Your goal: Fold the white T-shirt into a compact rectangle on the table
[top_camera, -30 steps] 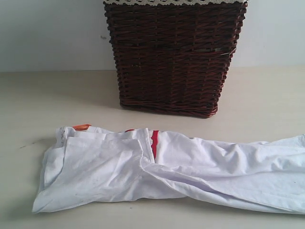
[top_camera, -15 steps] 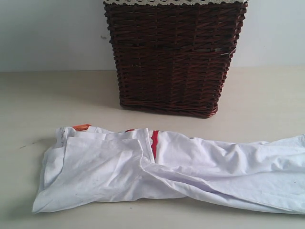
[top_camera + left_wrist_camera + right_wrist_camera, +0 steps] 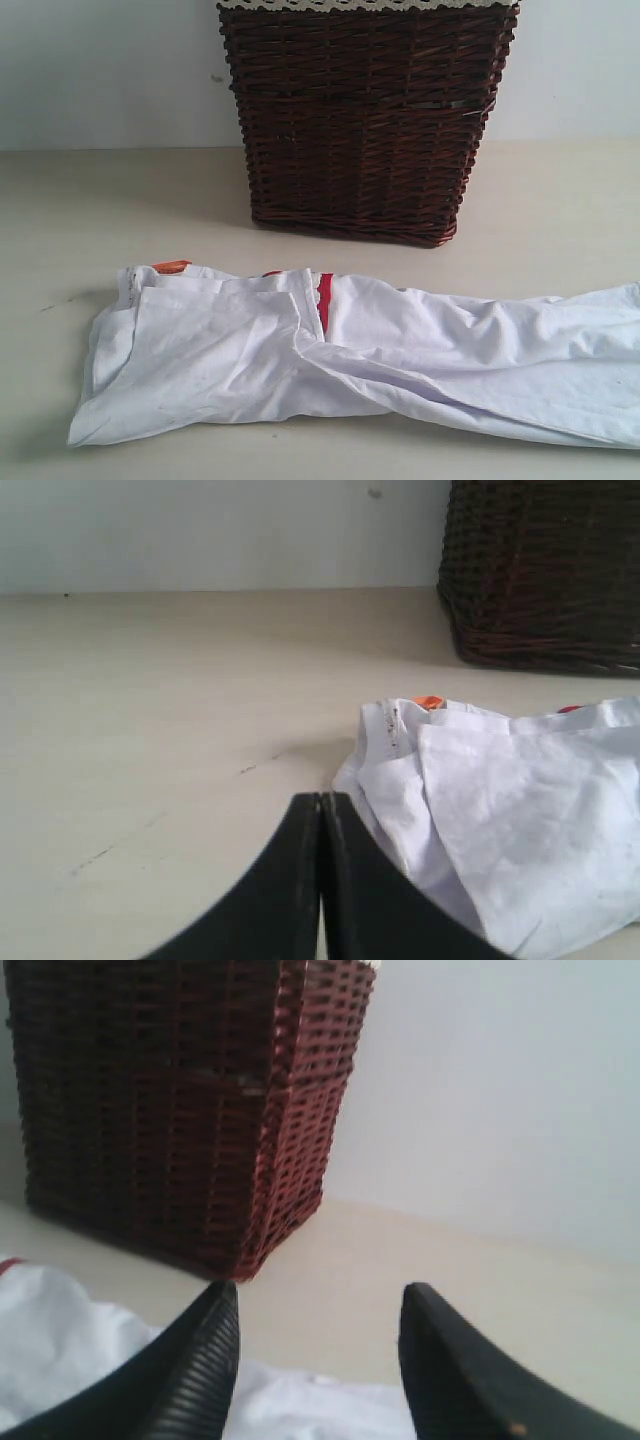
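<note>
The white T-shirt (image 3: 360, 355) lies on the table (image 3: 100, 210) as a long crumpled strip running from the left to the right edge of the exterior view. A red strip and the orange neck tag (image 3: 172, 265) peek out along its far edge. Neither gripper shows in the exterior view. In the left wrist view my left gripper (image 3: 320, 800) is shut with nothing in it, just beside the T-shirt's (image 3: 500, 820) collar end. In the right wrist view my right gripper (image 3: 320, 1305) is open and empty, above the T-shirt's (image 3: 60, 1350) cloth.
A dark brown wicker basket (image 3: 365, 120) with a pale lace rim stands behind the shirt against the white wall; it also shows as the basket (image 3: 550, 570) in the left wrist view and the basket (image 3: 170, 1100) in the right wrist view.
</note>
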`<action>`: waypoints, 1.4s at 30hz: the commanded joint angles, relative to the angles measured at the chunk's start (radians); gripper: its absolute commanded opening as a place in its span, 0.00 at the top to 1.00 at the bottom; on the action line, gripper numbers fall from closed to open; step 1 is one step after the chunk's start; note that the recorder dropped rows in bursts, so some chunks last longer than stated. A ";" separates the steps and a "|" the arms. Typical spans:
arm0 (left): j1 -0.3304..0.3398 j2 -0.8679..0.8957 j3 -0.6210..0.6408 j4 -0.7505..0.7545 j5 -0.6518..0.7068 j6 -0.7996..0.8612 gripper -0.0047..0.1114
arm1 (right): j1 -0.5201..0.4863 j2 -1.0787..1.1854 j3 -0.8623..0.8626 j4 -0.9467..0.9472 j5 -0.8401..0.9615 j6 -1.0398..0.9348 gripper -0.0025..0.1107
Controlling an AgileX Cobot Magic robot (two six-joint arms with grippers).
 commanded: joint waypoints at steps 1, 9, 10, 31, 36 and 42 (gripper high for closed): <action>0.003 -0.005 0.002 0.004 -0.008 -0.005 0.96 | -0.004 -0.006 0.005 0.012 0.143 0.129 0.55; 0.003 -0.005 0.002 0.004 -0.008 -0.005 0.96 | -0.004 -0.006 0.005 -0.103 0.145 0.305 0.55; 0.003 -0.005 0.002 0.004 -0.008 -0.005 0.96 | -0.004 -0.006 0.005 -0.162 0.143 0.289 0.55; 0.003 -0.005 0.002 0.004 -0.008 -0.005 0.96 | -0.006 -0.006 0.005 -0.349 0.231 0.294 0.55; 0.003 -0.005 0.002 0.004 -0.008 -0.005 0.96 | -0.006 -0.006 0.005 -0.349 0.229 0.291 0.55; 0.003 -0.005 0.002 0.004 -0.008 -0.005 0.96 | -0.006 -0.006 0.005 -0.261 0.147 0.310 0.55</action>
